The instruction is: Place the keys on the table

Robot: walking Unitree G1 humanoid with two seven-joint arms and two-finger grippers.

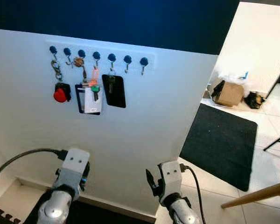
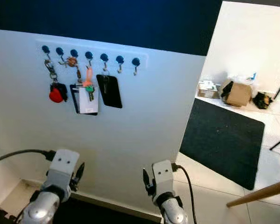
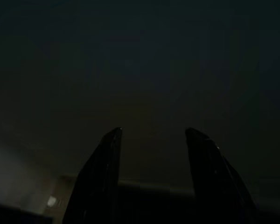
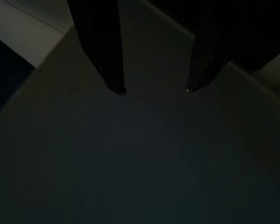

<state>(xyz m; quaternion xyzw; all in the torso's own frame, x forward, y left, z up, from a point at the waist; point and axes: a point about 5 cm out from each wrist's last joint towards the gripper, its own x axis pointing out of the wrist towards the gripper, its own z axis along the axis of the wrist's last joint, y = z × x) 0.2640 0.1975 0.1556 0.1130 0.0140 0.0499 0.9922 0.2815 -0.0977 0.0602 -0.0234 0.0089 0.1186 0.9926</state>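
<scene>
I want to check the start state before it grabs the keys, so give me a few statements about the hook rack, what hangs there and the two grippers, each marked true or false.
1. The hook rack on the white wall has seven blue-knobbed hooks. True.
2. The keys, with orange and green tags, lie on the floor. False: they hang from a hook.
3. A red fob hangs near the rack's left end. True.
4. The right gripper is shut on the keys. False: its fingers are apart and hold nothing.
5. The left gripper is open. True.
6. The two rightmost hooks carry cards. False: they are bare.
</scene>
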